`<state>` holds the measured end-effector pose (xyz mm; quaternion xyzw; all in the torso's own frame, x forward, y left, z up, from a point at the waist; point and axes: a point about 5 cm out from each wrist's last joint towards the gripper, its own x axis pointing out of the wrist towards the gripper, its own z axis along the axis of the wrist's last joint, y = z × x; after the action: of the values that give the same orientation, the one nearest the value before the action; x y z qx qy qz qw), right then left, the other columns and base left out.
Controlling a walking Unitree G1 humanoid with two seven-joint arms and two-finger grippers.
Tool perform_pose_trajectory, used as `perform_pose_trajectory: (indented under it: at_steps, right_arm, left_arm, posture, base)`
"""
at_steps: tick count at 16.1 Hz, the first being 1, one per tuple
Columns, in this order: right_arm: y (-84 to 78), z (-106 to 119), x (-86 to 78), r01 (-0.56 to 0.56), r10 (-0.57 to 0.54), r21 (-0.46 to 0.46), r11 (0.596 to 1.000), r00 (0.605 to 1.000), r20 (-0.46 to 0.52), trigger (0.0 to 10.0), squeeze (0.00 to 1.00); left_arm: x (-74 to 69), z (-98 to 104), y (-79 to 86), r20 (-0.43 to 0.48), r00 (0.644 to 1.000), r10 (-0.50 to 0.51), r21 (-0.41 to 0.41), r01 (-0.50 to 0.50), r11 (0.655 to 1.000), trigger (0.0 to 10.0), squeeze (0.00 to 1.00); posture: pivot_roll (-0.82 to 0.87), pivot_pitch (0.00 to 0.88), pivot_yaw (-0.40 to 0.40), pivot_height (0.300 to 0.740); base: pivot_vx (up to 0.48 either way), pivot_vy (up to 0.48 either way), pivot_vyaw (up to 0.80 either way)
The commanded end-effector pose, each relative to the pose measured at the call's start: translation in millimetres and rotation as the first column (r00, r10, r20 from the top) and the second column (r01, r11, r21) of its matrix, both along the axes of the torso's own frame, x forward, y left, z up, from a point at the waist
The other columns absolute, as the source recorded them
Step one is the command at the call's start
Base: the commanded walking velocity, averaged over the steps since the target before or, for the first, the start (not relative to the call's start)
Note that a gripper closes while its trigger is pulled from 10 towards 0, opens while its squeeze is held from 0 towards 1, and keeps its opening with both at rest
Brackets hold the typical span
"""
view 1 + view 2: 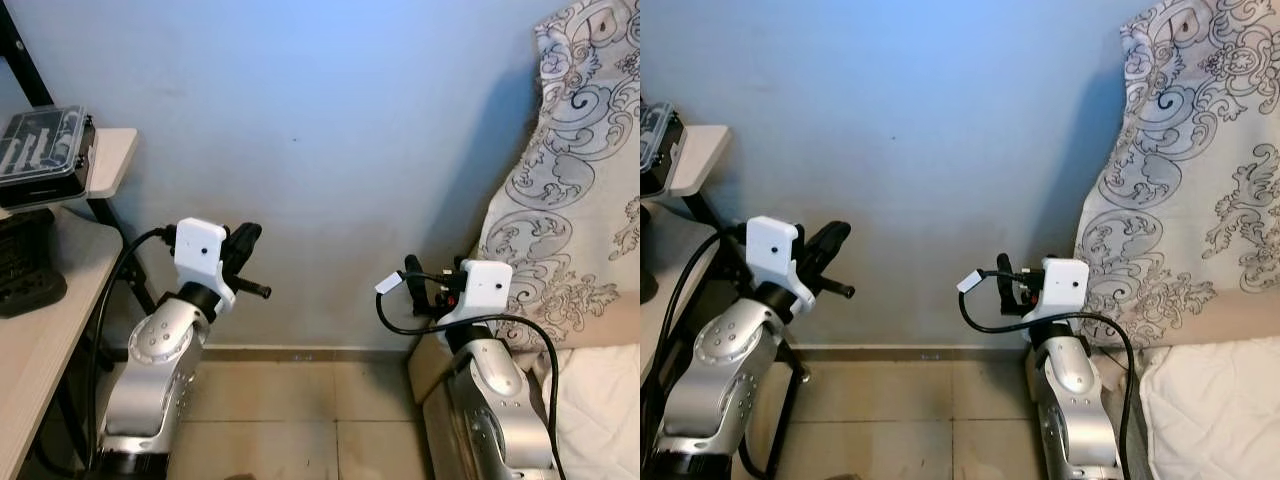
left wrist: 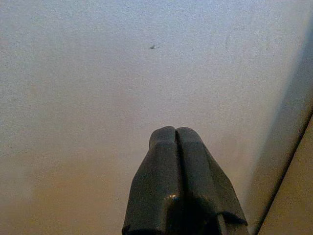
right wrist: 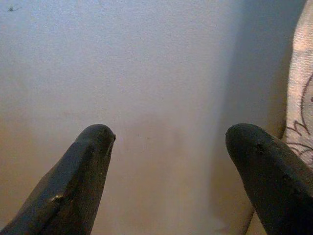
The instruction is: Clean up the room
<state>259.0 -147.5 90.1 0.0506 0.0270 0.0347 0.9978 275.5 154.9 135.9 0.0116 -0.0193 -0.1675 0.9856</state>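
Both arms are raised in front of a bare blue wall [image 1: 330, 150]. My left gripper [image 1: 250, 262] points at the wall beside the desk; in the left wrist view its two black fingers [image 2: 177, 147] press together with nothing between them. My right gripper [image 1: 418, 285] is held up near the bed, and its fingers [image 3: 93, 147] stand wide apart and hold nothing, with only the wall beyond them.
A light wooden desk [image 1: 60, 300] stands at the left, with a clear plastic case [image 1: 40, 145] on a raised shelf and a black object [image 1: 25, 265] below it. A patterned bedcover [image 1: 570, 180] and white bedding [image 1: 600, 410] are at the right. Tiled floor [image 1: 300, 420] lies between.
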Motion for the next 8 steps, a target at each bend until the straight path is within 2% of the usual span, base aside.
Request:
perform_pose_trajectory:
  at_steps: [1,8]
  right_arm:
    - [-0.4,-0.7,2.6,-0.006,0.006,-0.01,1.0,1.0,-0.005,10.0,0.0]
    - [-1.1,-4.3,4.0,-0.002,0.002,-0.014,1.0,1.0,-0.016,10.0,0.0]
  left_arm:
    - [3.5,0.1,-0.4,-0.004,1.0,0.006,0.012,-0.006,1.0,10.0,0.0]
    - [7.7,0.4,-2.1,-0.006,1.0,0.003,0.018,-0.002,1.0,10.0,0.0]
  posture:
    - [-0.01,0.0,-0.007,0.74]
    - [-0.02,0.0,-0.004,0.74]
  base:
    - [0.0,0.0,0.0]
    - [-0.309,0.0,0.0]
